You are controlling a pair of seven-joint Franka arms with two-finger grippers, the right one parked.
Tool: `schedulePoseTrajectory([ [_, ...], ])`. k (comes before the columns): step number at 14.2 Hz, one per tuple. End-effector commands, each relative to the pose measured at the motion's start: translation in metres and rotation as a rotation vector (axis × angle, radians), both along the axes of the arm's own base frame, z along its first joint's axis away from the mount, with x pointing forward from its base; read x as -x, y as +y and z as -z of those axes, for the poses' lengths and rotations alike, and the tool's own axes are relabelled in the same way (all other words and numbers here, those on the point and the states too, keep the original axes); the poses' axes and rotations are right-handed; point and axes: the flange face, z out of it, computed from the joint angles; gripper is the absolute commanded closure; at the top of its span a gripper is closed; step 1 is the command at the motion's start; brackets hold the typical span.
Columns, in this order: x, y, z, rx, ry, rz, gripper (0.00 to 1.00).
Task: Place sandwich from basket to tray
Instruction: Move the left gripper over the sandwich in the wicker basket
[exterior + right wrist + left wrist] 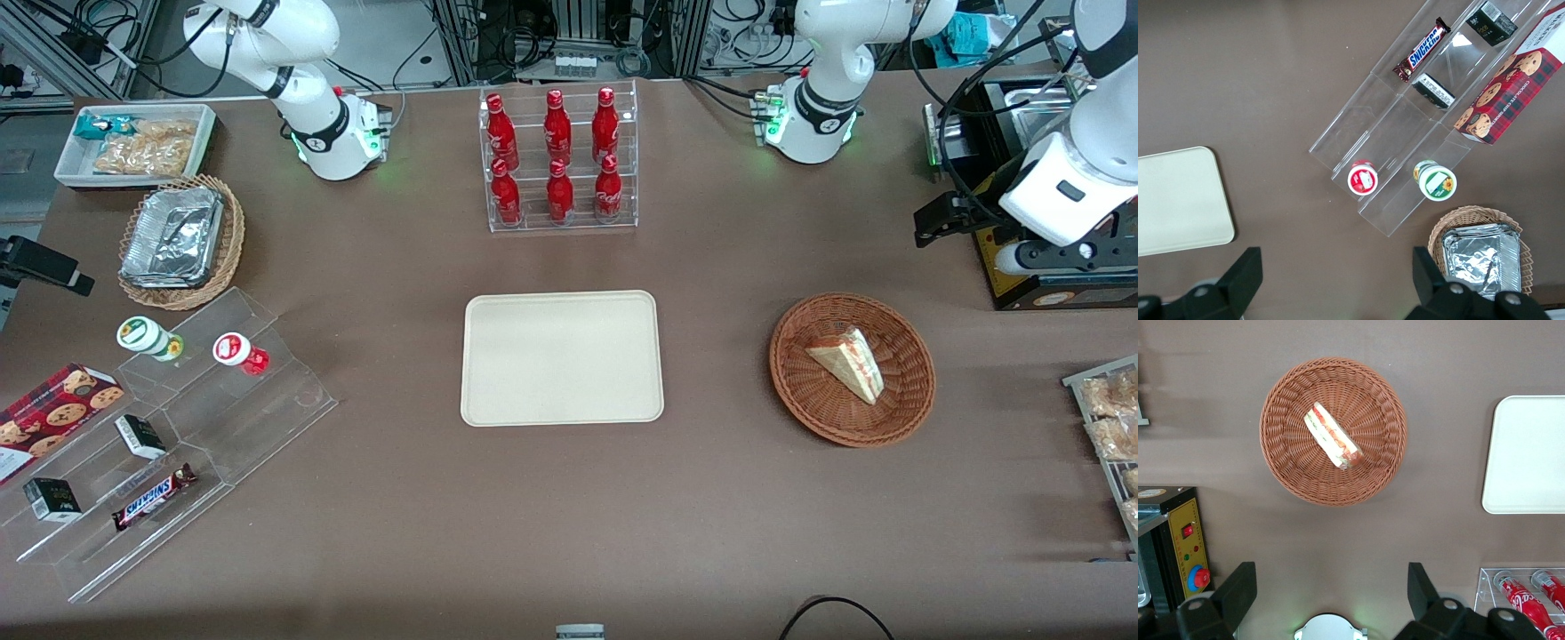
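Above basket (1333, 431), end effector (1331, 595) open, sandwich (1333, 437) filling visible

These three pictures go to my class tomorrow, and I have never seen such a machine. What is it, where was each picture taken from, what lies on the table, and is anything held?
It is a pair of robot arms. One picture looks at the table from the front; the other two come from wrist cameras looking down. The gripper hangs open above the table near the basket, holding nothing. The sandwich lies in that basket. The tray sits bare beside it, with red bottles farther from the front camera.
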Motion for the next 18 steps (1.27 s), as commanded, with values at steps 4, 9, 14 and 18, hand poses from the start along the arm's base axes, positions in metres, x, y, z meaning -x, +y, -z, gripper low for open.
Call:
schedulePoseTrajectory([
  [4,-0.010,0.006,0.031,-0.034,0.044,0.007,0.00],
  [9,-0.015,0.026,0.153,-0.011,0.076,-0.037,0.00],
  [14,0.007,0.027,0.247,-0.025,-0.061,-0.280,0.00],
  [18,0.003,0.024,0.279,-0.041,-0.111,-0.717,0.00],
])
